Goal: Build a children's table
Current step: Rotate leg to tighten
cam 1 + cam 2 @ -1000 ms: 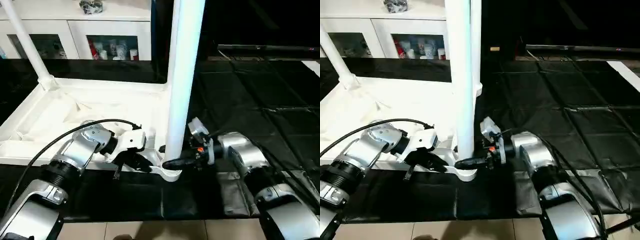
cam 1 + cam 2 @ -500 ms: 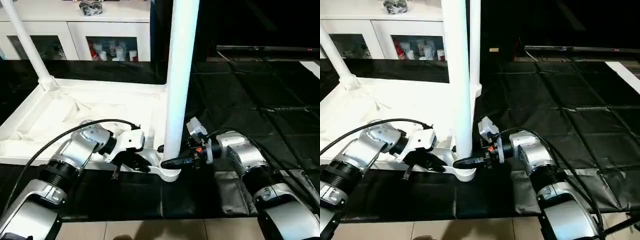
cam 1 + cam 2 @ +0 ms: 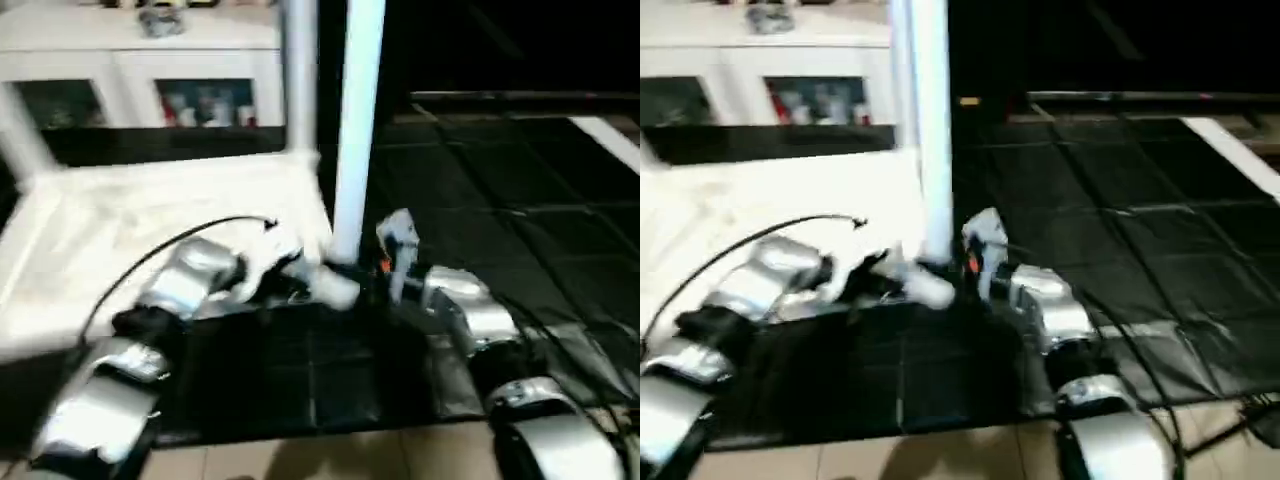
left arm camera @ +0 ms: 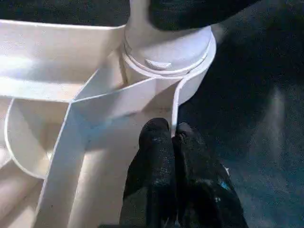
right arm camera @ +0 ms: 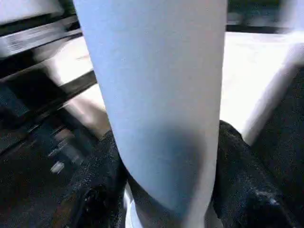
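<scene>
Children's table top (image 3: 150, 200) lies upside down on black floor mat (image 3: 520, 200), ribbed underside up. One leg (image 3: 355, 130) stands upright in near right corner socket (image 4: 166, 52); another leg (image 3: 298, 75) rises at far right corner. Left tool (image 4: 172, 137) pinched tight on thin rim wall just beside that socket. Right tool (image 5: 164, 180) straddles leg base, fingers (image 5: 102, 171) touching both sides. White glass-door cabinet (image 3: 140, 90) behind, far left.
</scene>
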Available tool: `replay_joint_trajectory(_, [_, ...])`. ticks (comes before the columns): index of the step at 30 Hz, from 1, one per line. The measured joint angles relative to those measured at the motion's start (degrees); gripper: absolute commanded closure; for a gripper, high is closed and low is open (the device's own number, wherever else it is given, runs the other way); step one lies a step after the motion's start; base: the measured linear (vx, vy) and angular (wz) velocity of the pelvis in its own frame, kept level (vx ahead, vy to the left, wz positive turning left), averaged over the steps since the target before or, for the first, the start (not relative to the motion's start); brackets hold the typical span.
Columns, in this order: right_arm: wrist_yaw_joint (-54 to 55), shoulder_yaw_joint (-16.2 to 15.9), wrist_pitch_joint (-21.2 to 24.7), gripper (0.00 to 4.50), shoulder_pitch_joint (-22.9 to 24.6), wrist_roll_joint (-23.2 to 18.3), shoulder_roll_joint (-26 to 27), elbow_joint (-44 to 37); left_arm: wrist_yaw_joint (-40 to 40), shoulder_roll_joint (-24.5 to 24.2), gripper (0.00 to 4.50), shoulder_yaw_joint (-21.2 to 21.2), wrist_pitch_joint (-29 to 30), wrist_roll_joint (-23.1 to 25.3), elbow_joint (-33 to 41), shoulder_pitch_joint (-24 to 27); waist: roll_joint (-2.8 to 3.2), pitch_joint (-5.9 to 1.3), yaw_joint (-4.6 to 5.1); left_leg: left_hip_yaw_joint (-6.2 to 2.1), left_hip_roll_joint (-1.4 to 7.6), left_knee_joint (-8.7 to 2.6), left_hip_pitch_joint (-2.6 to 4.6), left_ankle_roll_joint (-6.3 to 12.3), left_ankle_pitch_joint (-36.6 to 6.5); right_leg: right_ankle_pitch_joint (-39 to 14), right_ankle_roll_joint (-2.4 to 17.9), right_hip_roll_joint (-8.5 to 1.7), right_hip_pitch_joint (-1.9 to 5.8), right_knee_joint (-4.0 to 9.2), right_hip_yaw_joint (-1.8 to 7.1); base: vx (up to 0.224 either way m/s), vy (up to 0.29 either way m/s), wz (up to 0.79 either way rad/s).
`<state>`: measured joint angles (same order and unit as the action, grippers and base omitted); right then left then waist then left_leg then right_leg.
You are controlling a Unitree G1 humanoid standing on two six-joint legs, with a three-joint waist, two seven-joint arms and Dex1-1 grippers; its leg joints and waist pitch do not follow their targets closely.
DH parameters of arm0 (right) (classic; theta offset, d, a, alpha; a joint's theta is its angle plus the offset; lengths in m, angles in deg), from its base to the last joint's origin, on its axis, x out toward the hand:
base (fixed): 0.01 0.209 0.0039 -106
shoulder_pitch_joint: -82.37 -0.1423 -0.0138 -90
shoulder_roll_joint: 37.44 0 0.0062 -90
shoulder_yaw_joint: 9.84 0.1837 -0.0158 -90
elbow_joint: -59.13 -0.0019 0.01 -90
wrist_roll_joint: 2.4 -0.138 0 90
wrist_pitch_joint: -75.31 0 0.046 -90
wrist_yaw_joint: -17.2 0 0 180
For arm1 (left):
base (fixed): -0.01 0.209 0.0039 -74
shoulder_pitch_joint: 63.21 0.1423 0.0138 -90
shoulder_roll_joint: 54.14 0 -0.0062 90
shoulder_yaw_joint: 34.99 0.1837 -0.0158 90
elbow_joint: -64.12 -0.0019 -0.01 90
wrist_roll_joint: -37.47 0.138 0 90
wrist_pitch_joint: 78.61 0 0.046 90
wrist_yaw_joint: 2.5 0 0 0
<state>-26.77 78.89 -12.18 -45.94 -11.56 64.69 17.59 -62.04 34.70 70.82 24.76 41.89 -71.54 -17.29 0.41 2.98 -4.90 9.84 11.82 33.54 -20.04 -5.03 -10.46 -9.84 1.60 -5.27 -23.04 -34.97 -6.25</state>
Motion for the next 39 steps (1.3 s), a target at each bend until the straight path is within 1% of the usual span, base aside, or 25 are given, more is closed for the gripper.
replay_joint_trajectory(3, [14.8,0.9,-0.6,2.45,-4.0,2.3,3.9,4.3,7.2,2.6,4.5,-0.7,0.9,1.0,-3.8,-2.7,0.0,0.0,0.71,-0.07,0.02,-0.16,0.02,-0.09,0.0,0.0,0.0,0.1,-0.08,0.0,-0.01,0.0,0.0,0.0])
replay_joint_trajectory(5, [19.4,0.9,-1.1,2.45,-5.1,3.0,4.9,5.7,9.2,3.4,4.5,-1.0,1.0,1.1,-4.8,-3.3,0.0,0.0,0.88,-0.08,0.02,-0.28,0.01,-0.09,0.0,0.0,-0.1,0.11,-0.1,0.06,-0.02,0.0,0.0,0.0])
replay_joint_trajectory(6, [20.6,0.9,-1.8,2.12,-5.1,3.2,5.1,5.8,9.5,3.7,4.5,-1.1,1.0,1.1,-4.9,-3.5,0.0,0.0,0.87,-0.07,0.01,-0.31,-0.01,-0.09,0.0,-0.1,-0.1,0.1,-0.09,0.07,-0.01,0.0,0.0,0.0])
replay_joint_trajectory(7, [21.0,1.0,-2.1,1.92,-5.1,3.2,5.2,5.8,9.7,3.9,4.5,-1.3,0.8,1.2,-5.1,-3.5,0.0,0.0,0.87,-0.06,0.0,-0.34,-0.03,-0.09,0.0,-0.1,-0.2,0.1,-0.09,0.1,-0.01,0.0,0.0,0.0])
replay_joint_trajectory(8, [21.0,1.1,-2.1,1.79,-5.1,3.2,5.3,5.8,9.7,3.9,4.5,-1.3,0.5,1.2,-5.2,-3.5,0.0,0.0,0.86,-0.05,0.0,-0.37,-0.04,-0.09,0.0,-0.1,-0.2,0.1,-0.1,0.14,-0.01,0.0,0.0,0.0])
replay_joint_trajectory(11, [21.1,1.5,-2.0,1.66,-4.3,3.3,5.4,6.5,9.2,4.0,4.5,-1.3,-0.3,1.6,-5.2,-3.6,-0.01,0.01,0.61,-0.03,0.0,-0.4,-0.08,-0.07,0.0,0.1,0.1,0.09,-0.12,0.19,-0.01,0.0,0.0,0.0])
replay_joint_trajectory(12, [21.0,1.5,-2.0,1.39,-4.3,3.3,5.4,6.7,9.2,3.9,4.5,-1.3,-0.5,1.7,-5.3,-3.6,-0.01,0.01,0.66,-0.01,0.0,-0.42,-0.09,-0.07,0.0,0.1,0.2,0.09,-0.12,0.19,0.0,0.0,0.0,0.0])
replay_joint_trajectory(13, [20.6,1.5,-2.3,1.39,-4.3,3.3,5.4,6.7,9.1,3.8,4.5,-1.3,-0.7,1.8,-5.3,-3.6,-0.02,0.01,0.66,-0.01,0.0,-0.42,-0.08,-0.07,0.0,0.1,0.2,0.09,-0.12,0.19,0.0,0.0,0.0,0.0])
replay_joint_trajectory(16, [17.1,1.2,-4.2,1.05,-3.7,3.6,4.2,6.7,8.5,3.2,4.5,-1.2,-1.4,2.0,-5.4,-3.6,-0.08,0.05,0.51,-0.01,0.0,-0.43,-0.08,-0.07,0.0,0.1,0.1,0.09,-0.15,0.2,-0.01,0.0,0.0,0.0])
replay_joint_trajectory(18, [13.8,0.7,-5.6,0.92,-2.7,4.0,3.0,6.7,7.6,3.0,4.5,-1.0,-2.2,2.0,-5.4,-3.6,-0.14,0.09,0.35,-0.01,0.0,-0.46,-0.1,-0.05,0.0,0.1,0.1,0.09,-0.19,0.24,-0.01,0.0,0.0,0.0])
replay_joint_trajectory(20, [8.1,0.1,-6.2,0.73,-1.3,3.5,0.5,5.5,5.7,2.4,4.5,-0.7,-3.2,1.9,-5.4,-3.5,-0.14,0.09,0.19,0.0,0.0,-0.47,-0.16,0.01,0.0,0.0,0.1,0.09,-0.22,0.28,-0.02,0.0,0.0,0.0])
replay_joint_trajectory(21, [4.6,-0.4,-6.2,0.73,-0.4,3.0,-0.8,4.8,4.5,2.0,4.5,-0.5,-3.5,1.8,-5.4,-3.5,-0.15,0.09,0.02,0.01,0.01,-0.46,-0.2,0.06,-0.1,0.0,0.2,0.09,-0.22,0.28,-0.02,0.0,0.0,0.0])
replay_joint_trajectory(22, [2.4,-0.4,-6.3,0.51,0.2,2.6,-1.7,4.3,3.8,1.8,4.5,-0.4,-3.7,1.7,-5.4,-3.5,-0.15,0.09,-0.07,0.03,0.02,-0.46,-0.23,0.08,-0.1,0.0,0.2,0.09,-0.23,0.28,-0.02,0.0,0.0,0.0])
replay_joint_trajectory(25, [-6.2,-1.2,-6.1,0.47,1.4,1.5,-5.5,2.1,0.3,0.5,4.5,0.0,-4.8,1.4,-4.6,-2.9,-0.13,0.1,-0.24,0.04,0.04,-0.45,-0.28,0.1,-0.1,0.0,0.2,0.1,-0.24,0.28,-0.06,0.0,0.0,0.0])
replay_joint_trajectory(28, [-15.1,-1.9,-5.3,0.12,3.0,0.2,-9.7,0.7,-4.2,-1.3,4.5,0.4,-6.1,0.7,-3.0,-1.4,-0.13,0.1,-0.8,0.03,0.06,-0.37,-0.33,0.1,-0.1,0.0,0.2,0.09,-0.24,0.26,-0.09,0.0,0.0,0.0])
replay_joint_trajectory(31, [-22.2,-2.0,-4.2,0.04,3.0,-0.7,-12.8,-0.6,-9.2,-3.3,4.5,1.3,-7.5,0.2,-1.7,-0.4,-0.12,0.1,-1.04,0.03,0.06,-0.32,-0.3,0.09,-0.1,0.0,0.2,0.08,-0.23,0.23,-0.08,0.0,0.0,0.0])
replay_joint_trajectory(34, [-27.6,-2.1,-2.7,0.04,2.9,-2.2,-14.9,-2.0,-13.4,-4.8,4.5,2.1,-9.8,-0.2,-0.4,0.8,-0.12,0.1,-1.59,0.03,0.07,-0.29,-0.1,0.08,-0.1,0.0,0.2,0.08,-0.19,0.19,-0.09,0.0,0.0,0.0])
replay_joint_trajectory(37, [-34.3,-4.0,-0.5,0.04,2.9,-3.1,-15.3,-4.1,-17.8,-6.9,4.5,3.6,-11.5,-0.2,1.2,1.5,-0.12,0.1,-1.82,0.01,0.09,-0.29,-0.04,0.08,-0.1,0.0,0.2,0.07,-0.19,0.17,-0.11,0.0,0.0,0.0])
replay_joint_trajectory(39, [-37.3,-5.5,0.2,0.04,2.8,-3.7,-15.1,-5.4,-20.2,-8.1,4.5,4.4,-12.1,-0.2,3.3,2.4,-0.12,0.1,-1.98,0.02,0.08,-0.29,-0.05,0.08,-0.1,0.0,0.2,0.05,-0.2,0.17,-0.11,0.0,0.0,0.0])
